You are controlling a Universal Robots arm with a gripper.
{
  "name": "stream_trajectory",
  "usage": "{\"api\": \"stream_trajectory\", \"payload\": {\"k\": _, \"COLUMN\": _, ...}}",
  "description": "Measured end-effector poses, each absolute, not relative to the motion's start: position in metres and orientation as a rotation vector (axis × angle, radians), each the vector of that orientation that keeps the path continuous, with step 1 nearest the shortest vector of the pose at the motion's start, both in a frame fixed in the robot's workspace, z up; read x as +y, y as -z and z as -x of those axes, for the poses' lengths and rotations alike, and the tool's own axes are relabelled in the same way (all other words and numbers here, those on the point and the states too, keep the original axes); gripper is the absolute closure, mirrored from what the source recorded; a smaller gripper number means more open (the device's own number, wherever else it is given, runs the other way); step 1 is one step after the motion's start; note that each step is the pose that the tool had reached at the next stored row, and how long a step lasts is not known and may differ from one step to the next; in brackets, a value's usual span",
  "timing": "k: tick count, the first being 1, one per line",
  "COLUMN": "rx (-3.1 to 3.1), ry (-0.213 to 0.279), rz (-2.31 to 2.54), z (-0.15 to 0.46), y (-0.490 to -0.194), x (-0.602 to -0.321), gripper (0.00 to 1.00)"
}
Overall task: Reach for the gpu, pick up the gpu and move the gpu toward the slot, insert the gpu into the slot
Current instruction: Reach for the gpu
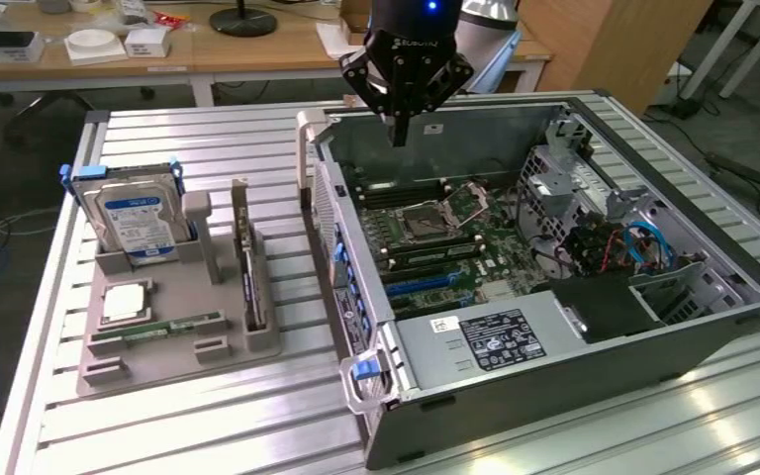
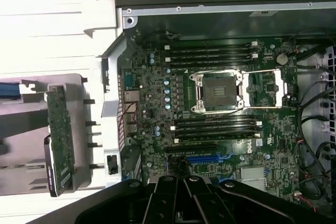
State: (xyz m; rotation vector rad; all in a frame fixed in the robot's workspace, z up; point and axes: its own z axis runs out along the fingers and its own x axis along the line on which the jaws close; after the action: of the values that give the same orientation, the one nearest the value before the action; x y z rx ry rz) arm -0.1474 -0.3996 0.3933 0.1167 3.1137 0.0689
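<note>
The gpu (image 1: pixel 250 282) stands on edge in the grey holder (image 1: pixel 155 366) at the exterior view's left, its silver bracket at the far end; the wrist view shows its green board side (image 2: pixel 60 140). My gripper (image 1: pixel 400 134) hangs above the inside of the open computer case (image 1: pixel 592 341), well apart from the gpu, fingers shut with nothing between them. The wrist view has the black fingers (image 2: pixel 181 190) pressed together over the motherboard. A blue slot (image 1: pixel 423 282) (image 2: pixel 202 158) lies on the board below the processor socket (image 2: pixel 218 92).
A silver hard drive with a blue label (image 1: pixel 136 220), a processor chip (image 1: pixel 123 302) and a green memory stick (image 1: pixel 175 325) also sit in the holder. Cables (image 1: pixel 617 242) and a power supply (image 1: pixel 493 336) crowd the case's near and right parts. A desk (image 1: pixel 130 45) stands behind.
</note>
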Motion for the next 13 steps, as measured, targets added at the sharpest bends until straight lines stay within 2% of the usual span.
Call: {"api": "stream_trajectory", "payload": {"k": 13, "rx": 3.114, "ry": -0.069, "rz": -0.117, "z": 0.1568, "y": -0.3933, "x": -0.4000, "gripper": 0.90}}
